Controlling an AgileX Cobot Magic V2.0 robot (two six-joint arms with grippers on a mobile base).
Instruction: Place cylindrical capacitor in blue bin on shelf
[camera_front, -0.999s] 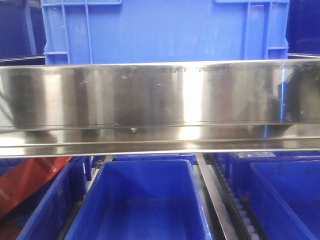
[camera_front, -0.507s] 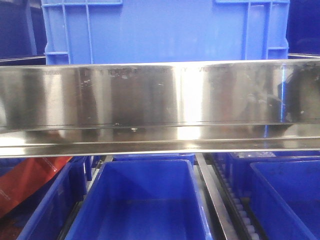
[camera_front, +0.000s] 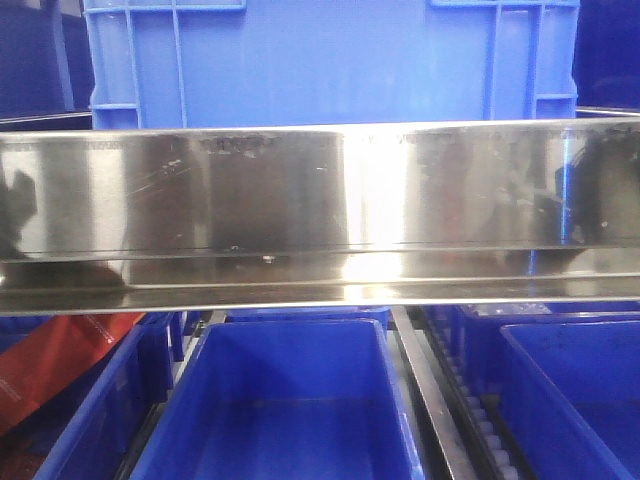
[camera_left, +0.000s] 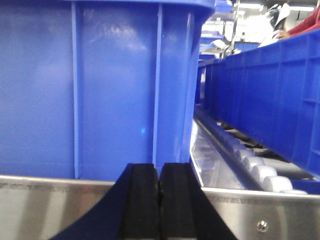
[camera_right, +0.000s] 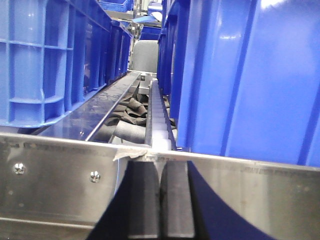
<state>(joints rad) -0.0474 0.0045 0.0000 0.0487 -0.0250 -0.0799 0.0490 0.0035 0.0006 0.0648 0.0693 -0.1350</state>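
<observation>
Both end effectors, left (camera_left: 159, 200) and right (camera_right: 160, 200), pressed closed, apparently empty. No capacitor visible. Risk: fingers strike shelf (camera_front: 320, 190) beam at 12 o'clock before reaching blue bin (camera_front: 330, 60).

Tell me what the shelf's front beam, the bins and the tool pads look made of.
Shelf front beam: polished stainless steel, by its mirror-like reflections. Blue bin: moulded plastic, ribbed and slightly glossy. Left tool and right tool pads: matte black, probably rubber or foam.
</observation>
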